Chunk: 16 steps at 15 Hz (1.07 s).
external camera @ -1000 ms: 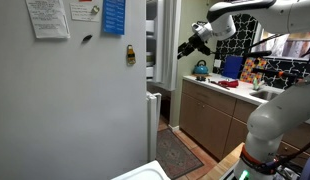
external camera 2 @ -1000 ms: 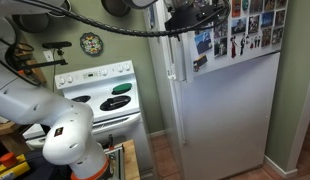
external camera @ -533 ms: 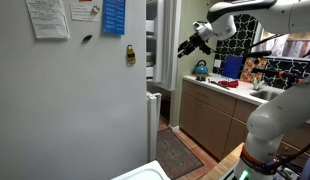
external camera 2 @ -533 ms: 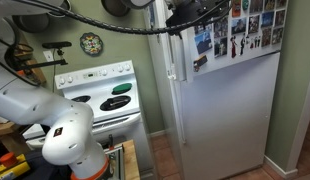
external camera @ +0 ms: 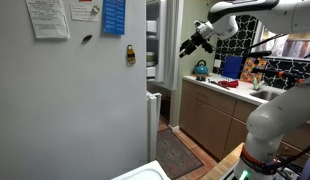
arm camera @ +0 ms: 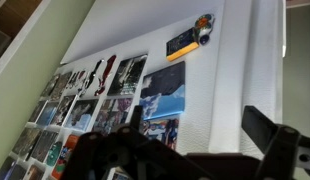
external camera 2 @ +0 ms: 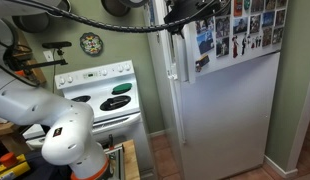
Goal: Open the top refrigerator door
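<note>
The top refrigerator door shows as a narrow white edge (external camera: pixel 151 40) in an exterior view. Its photo-covered front (external camera 2: pixel 223 55) shows in an exterior view and fills the wrist view (arm camera: pixel 220 60). The door's vertical white handle (external camera 2: pixel 173 55) runs down its edge, and shows as a ridge in the wrist view (arm camera: pixel 257 60). My gripper (external camera: pixel 185 46) is up at the door's top, close by the handle (external camera 2: pixel 177 14). In the wrist view the gripper (arm camera: pixel 200 130) is open; its dark fingers (arm camera: pixel 270 135) stand apart before the handle, holding nothing. The door is open.
The fridge's grey side panel (external camera: pixel 75 100) carries papers and magnets. The taller lower door (external camera 2: pixel 225 115) sits below. A white stove (external camera 2: pixel 100 95) stands beside the fridge. A counter with cabinets (external camera: pixel 220 115) lies across the aisle, and a floor mat (external camera: pixel 180 155) lies between.
The gripper has edged very slightly upward near the handle; the door has swung slightly further open.
</note>
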Each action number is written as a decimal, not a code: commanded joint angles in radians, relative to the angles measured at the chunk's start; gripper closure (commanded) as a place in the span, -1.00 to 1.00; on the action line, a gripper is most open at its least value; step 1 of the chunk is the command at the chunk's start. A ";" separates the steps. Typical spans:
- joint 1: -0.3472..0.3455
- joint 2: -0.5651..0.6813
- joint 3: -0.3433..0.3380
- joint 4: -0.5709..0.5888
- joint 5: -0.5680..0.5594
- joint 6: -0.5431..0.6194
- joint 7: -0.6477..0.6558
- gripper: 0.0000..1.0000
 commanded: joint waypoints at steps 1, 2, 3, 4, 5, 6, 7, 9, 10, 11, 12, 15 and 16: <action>-0.019 -0.044 0.015 -0.021 -0.094 0.014 0.097 -1.00; -0.030 -0.056 0.022 -0.024 -0.136 0.011 0.131 -1.00; -0.031 -0.065 0.022 -0.024 -0.172 0.006 0.162 -1.00; -0.033 -0.078 0.019 -0.027 -0.203 -0.001 0.197 -1.00; -0.035 -0.088 0.019 -0.027 -0.234 -0.008 0.229 -1.00; -0.033 -0.100 0.017 -0.026 -0.259 -0.024 0.263 -1.00; -0.034 -0.114 0.019 -0.027 -0.283 -0.036 0.304 -1.00; -0.036 -0.144 0.029 -0.028 -0.334 -0.074 0.390 -1.00; -0.041 -0.165 0.039 -0.033 -0.361 -0.094 0.442 -1.00; -0.036 -0.180 0.039 -0.031 -0.380 -0.120 0.479 -1.00; -0.033 -0.204 0.042 -0.036 -0.395 -0.153 0.525 -1.00; -0.022 -0.269 0.038 -0.040 -0.440 -0.272 0.619 -1.00; -0.016 -0.295 0.025 -0.045 -0.447 -0.323 0.636 -1.00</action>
